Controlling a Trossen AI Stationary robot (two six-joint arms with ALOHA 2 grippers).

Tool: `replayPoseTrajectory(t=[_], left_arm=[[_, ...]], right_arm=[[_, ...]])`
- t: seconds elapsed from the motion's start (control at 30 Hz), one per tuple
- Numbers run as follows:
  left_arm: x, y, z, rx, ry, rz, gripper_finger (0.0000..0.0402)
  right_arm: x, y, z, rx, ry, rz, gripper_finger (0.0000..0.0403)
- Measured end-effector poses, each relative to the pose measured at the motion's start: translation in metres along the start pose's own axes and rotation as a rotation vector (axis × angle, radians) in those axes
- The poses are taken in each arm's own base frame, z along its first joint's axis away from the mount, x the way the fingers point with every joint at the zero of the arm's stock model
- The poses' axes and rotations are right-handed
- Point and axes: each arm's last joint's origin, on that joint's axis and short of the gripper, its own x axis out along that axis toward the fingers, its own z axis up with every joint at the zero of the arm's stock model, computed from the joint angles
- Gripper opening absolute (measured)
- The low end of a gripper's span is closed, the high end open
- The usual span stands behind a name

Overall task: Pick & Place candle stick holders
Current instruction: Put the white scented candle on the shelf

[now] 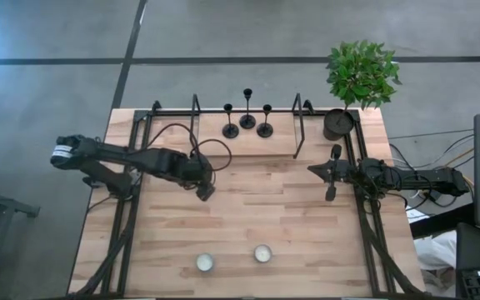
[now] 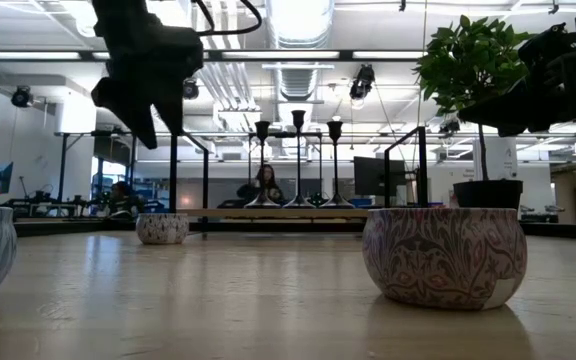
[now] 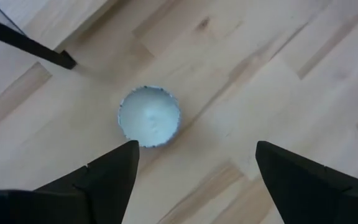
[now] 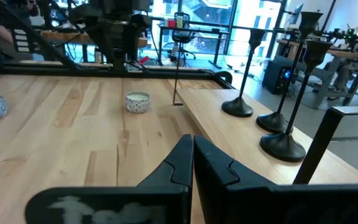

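Observation:
Three black candlestick holders (image 1: 247, 122) stand upright on their round bases in a row on the raised wooden shelf (image 1: 277, 140) at the table's far middle. They also show in the low view (image 2: 298, 160) and the right wrist view (image 4: 278, 118). My left gripper (image 1: 205, 192) hangs open and empty above the table's left middle, pointing down (image 3: 194, 146). My right gripper (image 1: 312, 169) is shut and empty above the table, right of the shelf, pointing level toward the table's left (image 4: 192, 140).
Two small patterned bowls with white candles (image 1: 204, 262) (image 1: 262, 253) sit near the table's near edge; a third shows below my left gripper (image 3: 149, 116). A green plant in a dark pot (image 1: 338, 123) stands at the far right. Black metal frame posts (image 1: 298, 125) flank the shelf.

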Motion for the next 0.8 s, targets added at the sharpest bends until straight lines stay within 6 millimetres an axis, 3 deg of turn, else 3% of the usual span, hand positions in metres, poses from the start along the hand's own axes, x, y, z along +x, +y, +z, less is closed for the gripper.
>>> replayPoseTrajectory(t=[0.23, 0.4, 0.8], left_arm=[[0.001, 0.001, 0.006, 0.019, -0.055, 0.014, 0.0326], [0.005, 0.011, 0.007, -0.072, 0.007, 0.065, 0.0337], [0.038, 0.008, 0.006, -0.068, 0.169, 0.134, 0.0371]], right_arm=[[0.0, 0.0, 0.0, 0.0, 0.0, 0.0, 0.0008], [0.0, 0.0, 0.0, 0.0, 0.0, 0.0, 0.0008], [0.0, 0.0, 0.0, 0.0, 0.0, 0.0, 0.0008]])
